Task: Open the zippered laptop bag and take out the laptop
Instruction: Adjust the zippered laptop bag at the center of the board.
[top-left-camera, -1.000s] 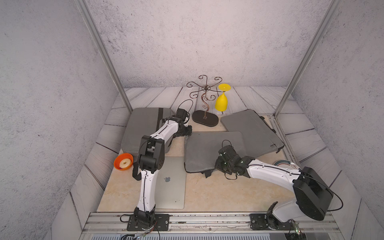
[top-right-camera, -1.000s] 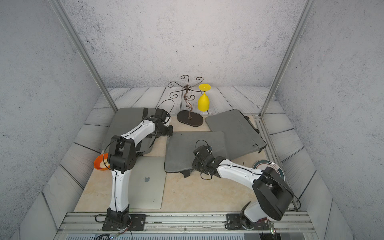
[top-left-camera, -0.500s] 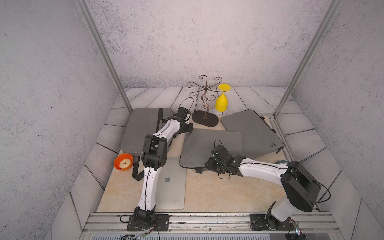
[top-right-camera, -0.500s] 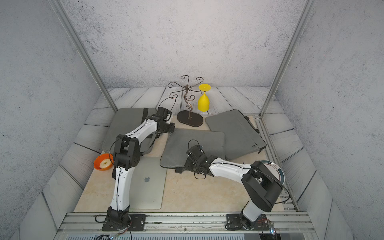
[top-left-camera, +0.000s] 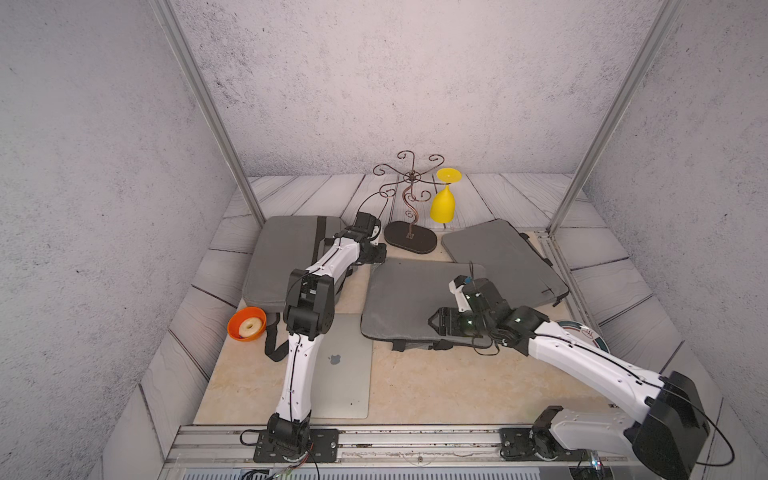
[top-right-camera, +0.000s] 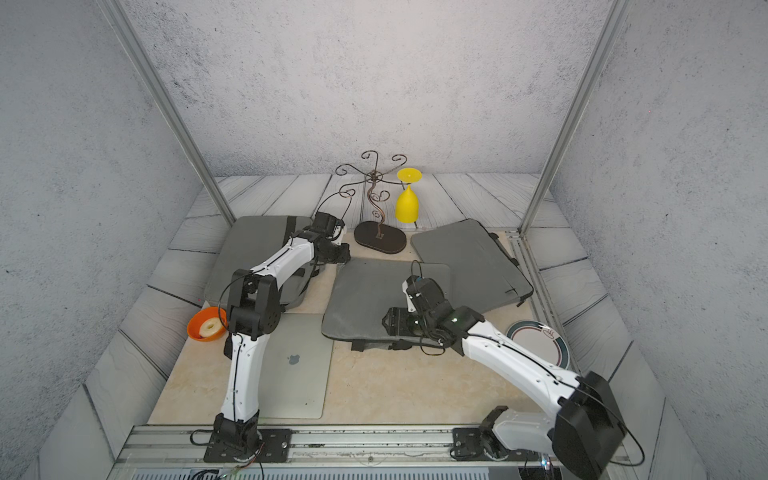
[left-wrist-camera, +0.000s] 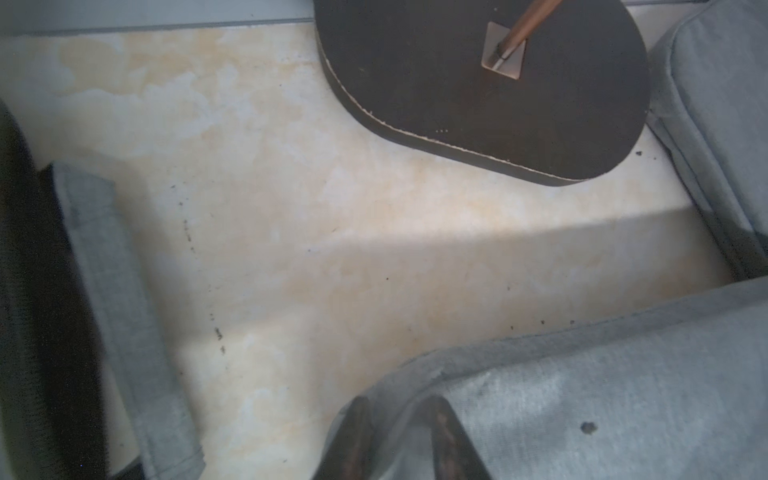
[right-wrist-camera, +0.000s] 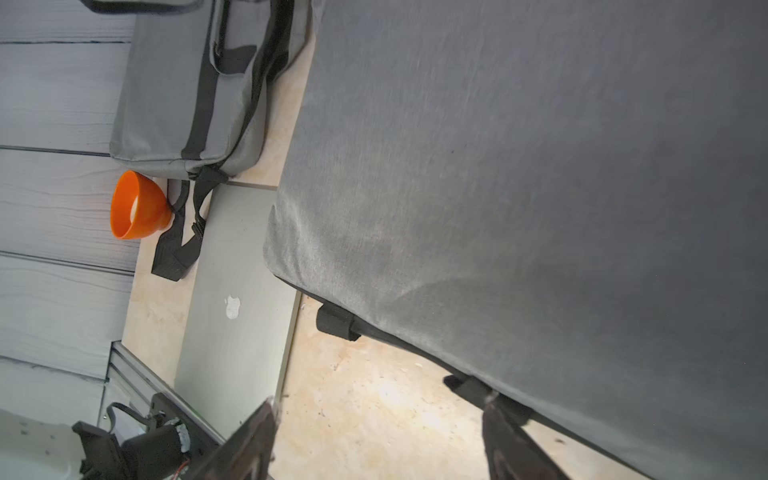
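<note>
Plainly out of any bag, the flat silver laptop (top-left-camera: 347, 365) with a pale apple mark lies closed on the pale table (top-left-camera: 436, 386) at the near left. It is partly under the left arm and well apart from both grippers. Its far right corner meets the near left corner of the middle grey fabric laptop bag (top-left-camera: 407, 299), which lies flat.

The right gripper (top-left-camera: 435, 326) hangs over that bag's near edge. In the right wrist view its fingers (right-wrist-camera: 257, 436) stand wide, with only table and bag edge between them.

The left gripper (top-left-camera: 376, 255) sits at the bag's far left corner, just beside the dark oval base of a wire stand (top-left-camera: 410, 241). In the left wrist view the gripper (left-wrist-camera: 399, 440) shows a narrow gap with a fold of the bag's corner in it — whether the fabric is pinched I cannot tell.

A second grey bag with black straps (top-left-camera: 282, 257) lies behind the laptop, an orange bowl (top-left-camera: 247, 324) beside it.
</note>
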